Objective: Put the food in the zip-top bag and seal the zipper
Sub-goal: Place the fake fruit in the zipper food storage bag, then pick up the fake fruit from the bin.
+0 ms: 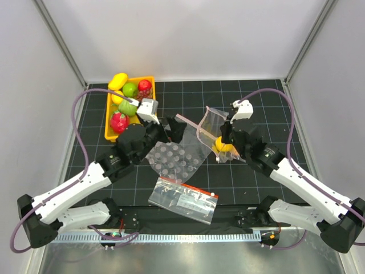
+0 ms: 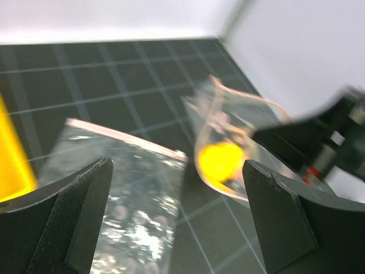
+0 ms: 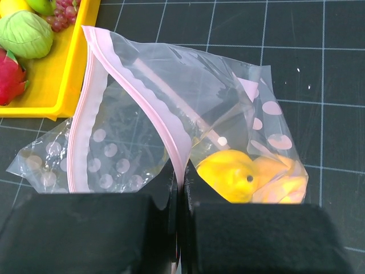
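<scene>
The zip-top bag (image 3: 228, 108) hangs lifted off the mat with its mouth gaping. One yellow fruit (image 3: 231, 174) lies in its lower corner, just beyond the right gripper (image 3: 181, 197), whose jaws are pressed together on the middle of one lip of the bag's mouth. From that pinch the zipper's long axis runs away and to the left, toward the left gripper (image 2: 177, 220). That one stands spread wide and empty, with the bag's mouth ahead of it and to its right. The tray (image 1: 108, 114) of other fruits (image 1: 130, 89) lies on the left gripper's own left (so that arm looks the nearer for fetching). The left wrist view is blurred, and the bag's clear far edge is hard to trace against the dark mat beneath.
</scene>
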Tool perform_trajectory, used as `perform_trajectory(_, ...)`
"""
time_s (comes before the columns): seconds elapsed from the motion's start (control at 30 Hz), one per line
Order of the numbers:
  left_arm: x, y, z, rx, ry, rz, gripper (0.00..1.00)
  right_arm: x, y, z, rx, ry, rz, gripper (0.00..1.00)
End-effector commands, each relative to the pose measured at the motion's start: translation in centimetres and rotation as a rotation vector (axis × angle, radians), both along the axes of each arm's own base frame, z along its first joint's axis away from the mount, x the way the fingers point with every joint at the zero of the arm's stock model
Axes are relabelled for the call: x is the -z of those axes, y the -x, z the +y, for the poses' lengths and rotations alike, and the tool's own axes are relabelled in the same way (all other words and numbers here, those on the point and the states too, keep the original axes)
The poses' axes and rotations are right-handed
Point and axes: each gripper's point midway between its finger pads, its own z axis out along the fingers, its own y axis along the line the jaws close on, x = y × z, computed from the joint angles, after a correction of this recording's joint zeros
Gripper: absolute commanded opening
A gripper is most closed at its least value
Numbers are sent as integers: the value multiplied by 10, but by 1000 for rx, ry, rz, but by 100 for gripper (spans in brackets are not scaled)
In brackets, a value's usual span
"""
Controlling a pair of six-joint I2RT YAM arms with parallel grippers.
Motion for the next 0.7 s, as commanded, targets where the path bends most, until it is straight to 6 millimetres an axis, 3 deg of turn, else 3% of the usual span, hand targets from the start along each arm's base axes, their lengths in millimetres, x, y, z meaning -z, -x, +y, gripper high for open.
perform_trajectory(0.0,27,-28,56,-310,-98,44,100,-20,-5,1,23,-62,-65,1)
perform_trajectory(0.07,33,-39,72,-396,-106,69,100,-20,-5,3,19,-64,-66,1)
perform_trajectory(0.17,51,-55,77,-437,-135,117,100,-20,-6,2,21,-64,-67,1)
perform_trajectory(0.23,66,-67,75,-448,-170,158,100,-17,-7,3,21,-63,-65,1)
perform_trajectory(0.3,69,-80,79,-479,-166,199,100,-17,-7,5,13,-64,-61,1)
perform_trajectory(0.43,78,-99,67,-437,-161,259,100,-14,-7,8,3,-58,-56,1)
perform_trajectory(0.57,70,-115,82,-509,-203,278,100,-10,-9,8,3,-48,-52,1)
perform_trajectory(0.6,55,-120,88,-529,-208,275,100,-11,-9,9,2,-45,-52,1)
perform_trajectory(0.67,57,-135,106,-567,-264,299,100,-11,-9,9,-1,-47,-51,1)
